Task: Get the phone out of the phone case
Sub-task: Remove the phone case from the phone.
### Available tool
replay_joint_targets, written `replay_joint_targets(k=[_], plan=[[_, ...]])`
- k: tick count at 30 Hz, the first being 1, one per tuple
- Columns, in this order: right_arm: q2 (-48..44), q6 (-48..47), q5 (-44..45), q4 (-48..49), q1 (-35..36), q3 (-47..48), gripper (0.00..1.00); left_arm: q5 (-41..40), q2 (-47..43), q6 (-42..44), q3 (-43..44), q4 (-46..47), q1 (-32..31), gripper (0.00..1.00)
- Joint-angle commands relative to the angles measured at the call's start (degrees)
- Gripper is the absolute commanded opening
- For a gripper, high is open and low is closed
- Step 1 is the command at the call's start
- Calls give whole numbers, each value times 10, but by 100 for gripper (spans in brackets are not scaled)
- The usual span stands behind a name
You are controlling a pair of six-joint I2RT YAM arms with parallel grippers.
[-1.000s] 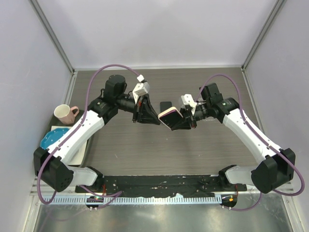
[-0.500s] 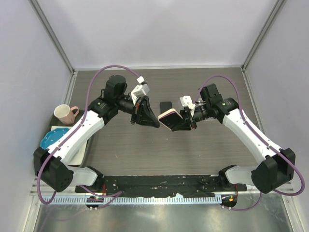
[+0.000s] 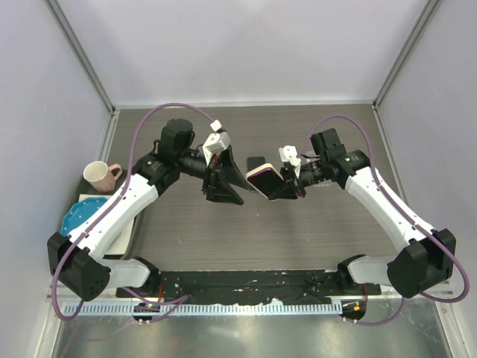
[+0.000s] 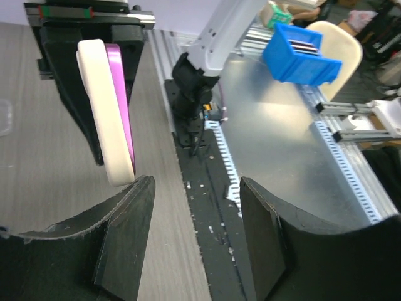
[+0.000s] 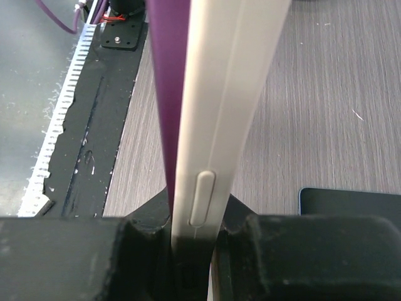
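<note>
The grey wood-grain table (image 3: 313, 231) carries little. A blue plate (image 3: 77, 214) and a pink-handled mug (image 3: 99, 175) sit at its left edge, well apart from the work. A small dark flat slab (image 3: 256, 162) lies just behind the grippers; it may be another phone, though the overhead view is too coarse to say. Nothing stands between the two arms.

Above the table's middle, the right gripper (image 3: 279, 186) is clamped on the cream phone case (image 3: 262, 177), which is held on edge off the surface. The left gripper (image 4: 197, 182) is just beside it, its jaws apart and empty.

The wrist cameras show the purple phone (image 4: 119, 94) seated in the case. The left wrist view alone shows the case's lower corner close above one left finger (image 4: 125, 244).
</note>
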Motion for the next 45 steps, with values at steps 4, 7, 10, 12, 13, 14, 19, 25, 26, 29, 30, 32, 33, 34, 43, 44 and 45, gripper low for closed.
replay_joint_targets(k=[4, 7, 10, 12, 13, 14, 19, 25, 26, 29, 30, 32, 33, 34, 43, 44, 45], plan=[[-54, 71, -38, 92, 16, 0, 1, -191, -11, 106, 9, -42, 6, 62], [-63, 112, -11, 156, 15, -18, 1, -196, -14, 109, 7, -42, 6, 61], [-65, 139, -21, 175, 13, -28, 1, -203, -19, 113, 9, -45, 7, 62], [-60, 149, -26, 177, 12, -30, 1, -179, -19, 107, 11, -45, 9, 62], [-58, 148, -25, 176, 13, -32, 1, -161, -16, 106, 15, -45, 9, 62], [-59, 144, -20, 177, 14, -34, 1, -143, -17, 101, 18, -43, 9, 62], [-54, 145, -26, 176, 13, -40, 1, -42, -11, 45, 34, -8, 8, 62], [-44, 146, -33, 177, 14, -45, 1, -76, -3, 41, 35, 2, 5, 62], [-43, 146, -33, 176, 14, -45, 1, -79, -3, 40, 34, 4, 5, 62], [-37, 145, -33, 177, 15, -48, 1, -90, 2, 37, 35, 4, 1, 61], [-36, 144, -33, 177, 16, -50, 1, -91, 3, 35, 36, 5, 1, 61], [-36, 142, -33, 177, 17, -52, 1, -91, 6, 34, 42, 7, 1, 61], [-36, 141, -32, 177, 18, -54, 1, -92, 7, 32, 43, 6, 1, 61], [-36, 141, -33, 176, 18, -55, 1, -93, 9, 32, 47, 6, 1, 61], [-37, 123, -28, 166, 18, -65, 1, -57, 18, 30, 53, 6, 0, 53], [-38, 120, -29, 161, 18, -65, 1, -49, 19, 28, 53, 6, 0, 51], [-36, 113, -30, 159, 18, -64, 1, -41, 20, 26, 54, 8, 0, 50]])
